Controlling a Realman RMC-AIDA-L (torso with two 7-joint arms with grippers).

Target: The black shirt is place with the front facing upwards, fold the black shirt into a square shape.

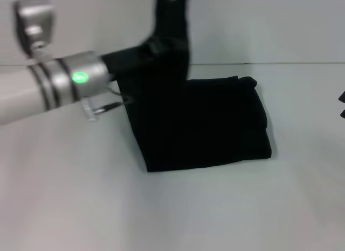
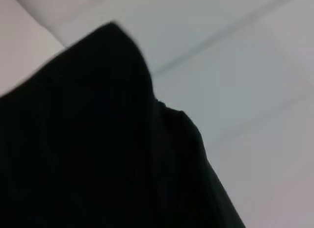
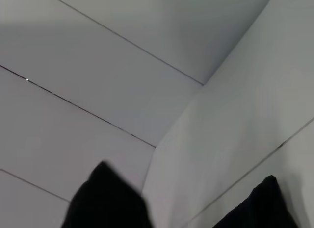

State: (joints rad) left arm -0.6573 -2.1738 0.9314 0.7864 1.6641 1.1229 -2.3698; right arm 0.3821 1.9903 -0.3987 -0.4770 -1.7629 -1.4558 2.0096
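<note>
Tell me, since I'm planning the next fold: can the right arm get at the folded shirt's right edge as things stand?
Probably yes. The black shirt lies folded on the white table, and its right edge is uncovered. The left gripper lifts fabric at the shirt's left side. The right gripper barely shows at the frame's edge.

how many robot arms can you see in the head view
2: the left arm reaches in over the black fabric shirt, lifting part of it; only a dark tip of the right arm shows at the right edge.

No legible text (none anywhere)
</note>
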